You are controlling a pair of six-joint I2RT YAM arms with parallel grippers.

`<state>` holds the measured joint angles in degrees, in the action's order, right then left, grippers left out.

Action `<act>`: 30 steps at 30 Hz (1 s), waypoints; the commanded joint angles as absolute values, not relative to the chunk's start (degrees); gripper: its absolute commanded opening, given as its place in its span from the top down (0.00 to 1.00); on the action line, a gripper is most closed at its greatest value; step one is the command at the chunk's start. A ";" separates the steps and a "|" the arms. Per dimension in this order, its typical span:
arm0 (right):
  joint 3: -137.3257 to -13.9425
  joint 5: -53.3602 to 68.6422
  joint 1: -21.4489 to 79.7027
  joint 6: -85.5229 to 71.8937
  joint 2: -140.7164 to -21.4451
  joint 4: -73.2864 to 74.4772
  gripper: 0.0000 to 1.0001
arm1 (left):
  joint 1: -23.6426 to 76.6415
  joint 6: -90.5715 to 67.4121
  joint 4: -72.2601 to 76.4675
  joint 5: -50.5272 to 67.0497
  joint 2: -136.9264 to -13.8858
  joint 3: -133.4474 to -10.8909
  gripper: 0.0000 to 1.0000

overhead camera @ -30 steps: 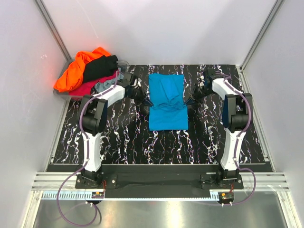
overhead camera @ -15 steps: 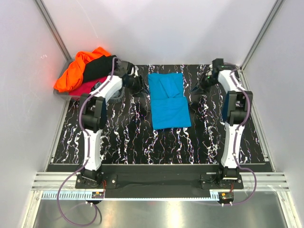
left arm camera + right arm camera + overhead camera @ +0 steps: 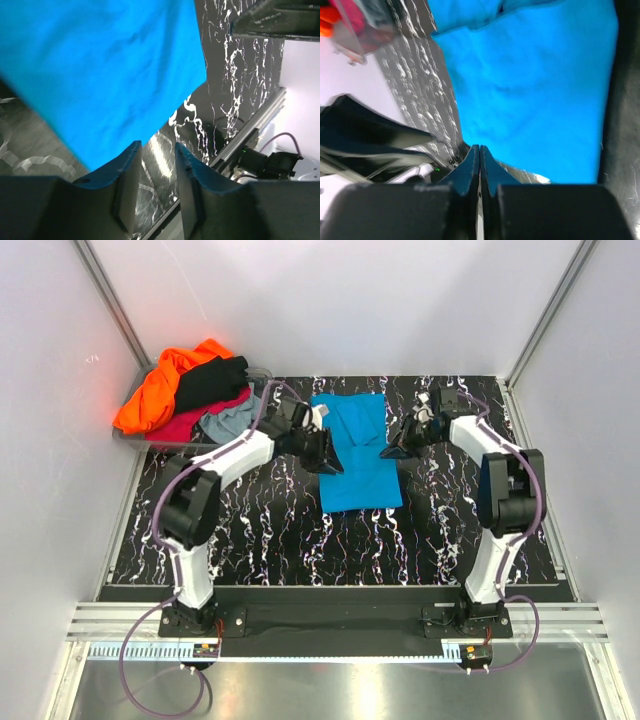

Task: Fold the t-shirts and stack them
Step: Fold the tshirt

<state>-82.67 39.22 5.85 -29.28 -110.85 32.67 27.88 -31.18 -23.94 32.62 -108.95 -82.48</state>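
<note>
Five shirts were counted: one turquoise shirt mid-table, and four at the far left, namely an orange shirt, a black shirt, a crimson shirt and a grey shirt. There was one bin and one table. There were two grippers, the left gripper and the right gripper.

White walls (plain, evenly lit) enclose a black, white-veined table — a metal rail fronts it.

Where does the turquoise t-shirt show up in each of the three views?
Top external: the turquoise t-shirt lies flat mid-table, toward the back.
Left wrist: it fills the upper left.
Right wrist: it fills the upper right.
Shared landmark: the black white-veined tabletop bordering it.
</note>
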 commanded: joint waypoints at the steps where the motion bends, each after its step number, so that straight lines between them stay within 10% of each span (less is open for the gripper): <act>1: -81.12 46.66 4.75 -37.33 -115.30 16.03 1.00 | 26.46 -35.15 -8.90 37.52 -113.79 -82.79 0.66; 18: -95.09 52.90 -1.56 -42.62 -137.81 11.07 0.90 | 19.51 -32.89 -11.37 36.57 -129.02 -92.96 0.60; 23: -93.79 45.98 -2.29 -34.03 -125.10 25.03 0.64 | 20.82 -29.80 -16.08 35.95 -117.64 -89.40 0.57; 30: -71.93 46.06 2.37 -30.42 -108.29 26.99 0.55 | 28.38 -35.67 -12.85 35.77 -107.05 -74.47 0.57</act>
<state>-78.59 47.00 -1.26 -34.22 -112.60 24.08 24.64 -33.61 -16.12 35.20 -110.34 -78.43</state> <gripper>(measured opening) 0.447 0.444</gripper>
